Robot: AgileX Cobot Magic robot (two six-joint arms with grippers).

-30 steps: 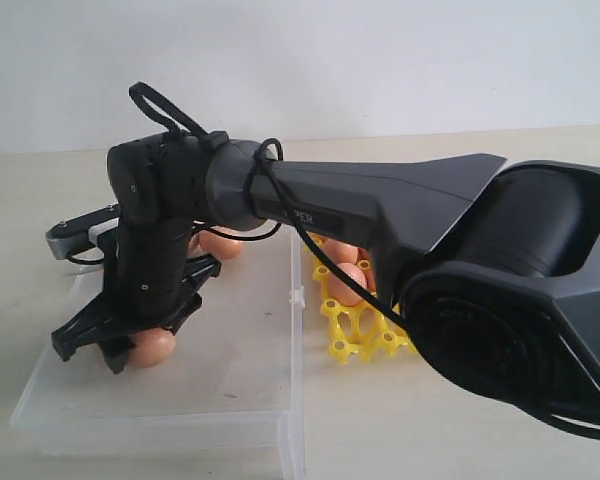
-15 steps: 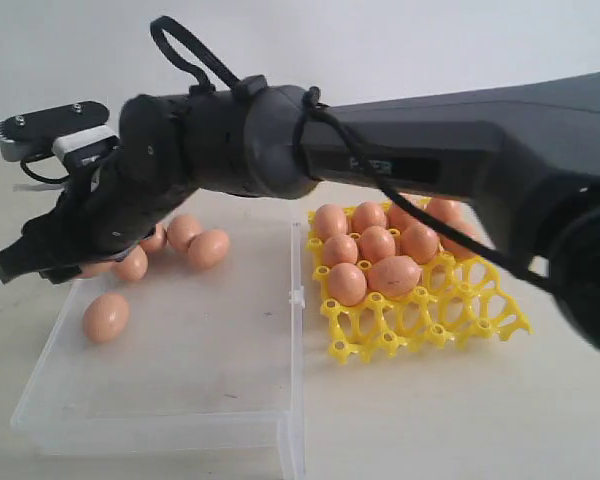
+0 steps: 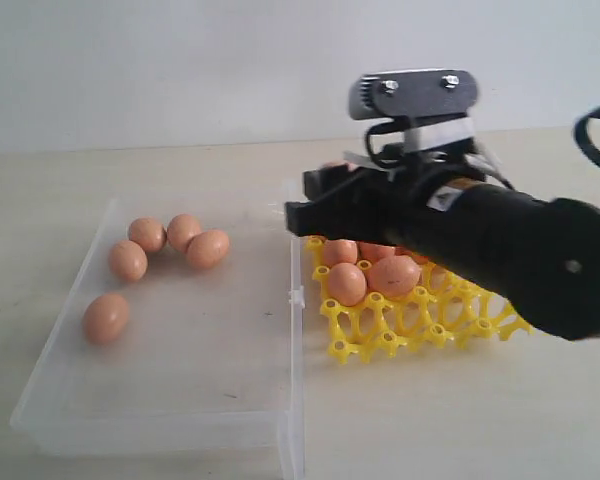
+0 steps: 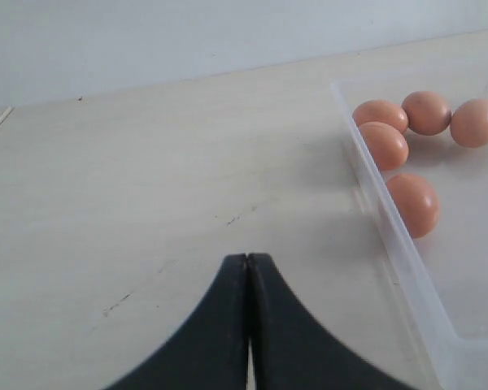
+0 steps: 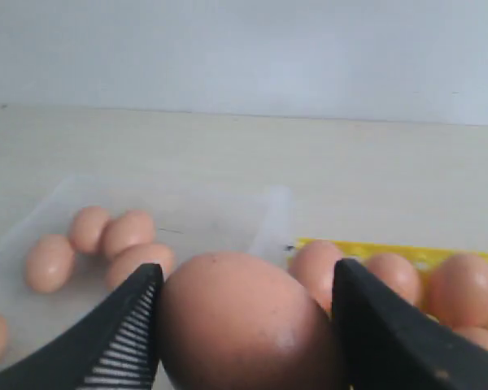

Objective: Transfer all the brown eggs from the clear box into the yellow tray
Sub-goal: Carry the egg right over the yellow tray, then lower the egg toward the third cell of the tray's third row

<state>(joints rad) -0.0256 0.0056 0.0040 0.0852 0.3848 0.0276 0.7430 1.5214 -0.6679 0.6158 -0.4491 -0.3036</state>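
Note:
My right gripper (image 5: 246,274) is shut on one brown egg (image 5: 244,321), held between its two black fingers. In the exterior view that gripper (image 3: 305,197) hangs above the back left corner of the yellow tray (image 3: 380,340), near the clear box's right wall. Several brown eggs (image 3: 365,270) sit in the tray's cups. Several more brown eggs (image 3: 184,232) lie in the far left part of the clear box (image 3: 292,330), one of them (image 3: 106,318) apart from the rest. My left gripper (image 4: 248,258) is shut and empty over bare table beside the clear box (image 4: 390,236).
The pale wooden table (image 3: 460,420) carries the box and the tray side by side. A plain white wall (image 3: 180,70) rises behind them. The right arm's black body (image 3: 520,250) covers the tray's back right part.
The right gripper has risen out of the clear box with an egg and swung right to above the yellow tray's corner. The eggs left in the box have not moved.

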